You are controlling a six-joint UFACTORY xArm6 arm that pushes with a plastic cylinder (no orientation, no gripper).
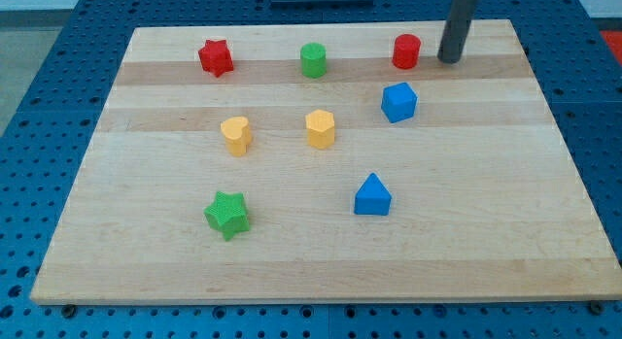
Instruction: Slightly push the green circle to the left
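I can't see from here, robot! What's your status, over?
My tip at the view's top right, beside red circle. Green circle untouched. Red circle sits between tip and green.

Pale wooden board (321, 252), smooth matt grain; green circle (313, 60) looks matt plastic.

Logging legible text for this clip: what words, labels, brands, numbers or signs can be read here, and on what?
None: no readable text anywhere. The wooden board, the blue pegboard table, the dark rod ending in my tip and the blocks, including the green circle, are all unmarked.
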